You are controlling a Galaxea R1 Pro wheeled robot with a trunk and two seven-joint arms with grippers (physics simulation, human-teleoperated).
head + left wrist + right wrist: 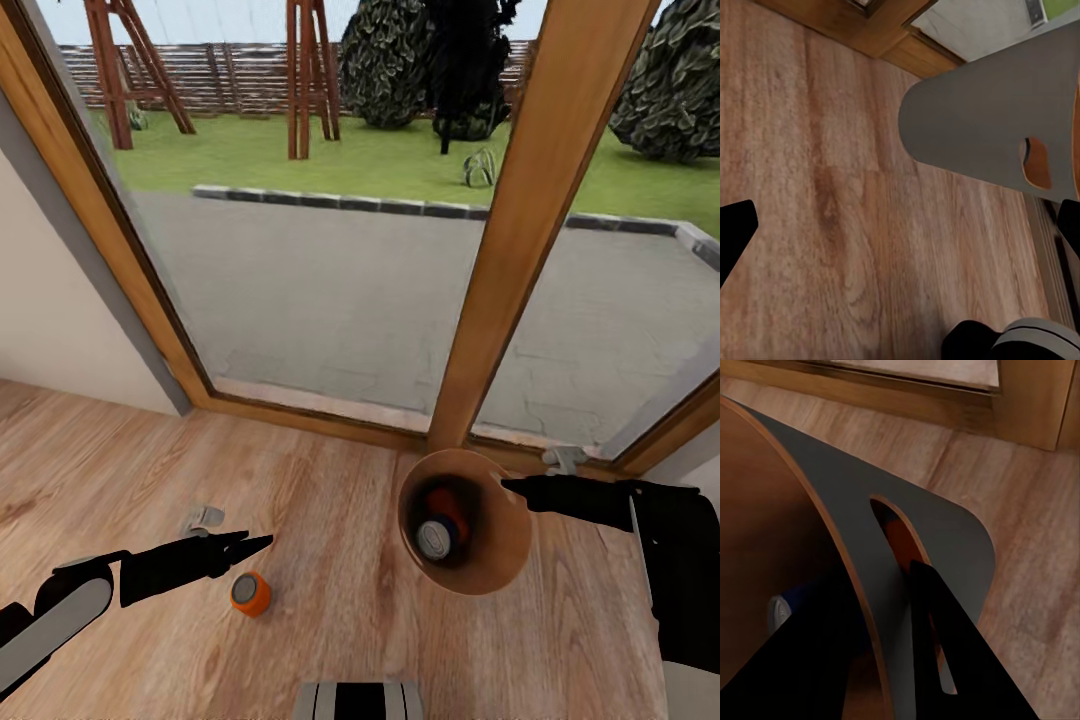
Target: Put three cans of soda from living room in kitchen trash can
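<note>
A wood-framed glass door [520, 210] fills the upper part of the head view, with paving and lawn beyond it, and a light wood plank floor [330, 470] runs from its sill toward the robot.

The tash can [500, 560] stands about upright, its dark mouth facing up toward the camera. Inside it lie two cans: a blue can of soda [438, 538], grey top facing out of the mouth, and an orange can of soda [447, 503] just behind it, touching or nearly so.

The right gripper [512, 486] reaches in from the right and meets the bin's rim at its upper right edge. In the right wrist view one finger [945, 637] lies outside the wall and the other dark finger inside, with the bin's rim [832, 532] between them, so the jaws seem clamped on the wall.

The left gripper [262, 543] extends over the floor with its fingertips pointing right, holding nothing. In the left wrist view the two finger tips [735, 225] sit far apart, spread wide.

A third, loose orange can [250, 594] stands upright on the planks, grey top up, just below and beside the left fingertips, not touching them and well left of the bin.
</note>
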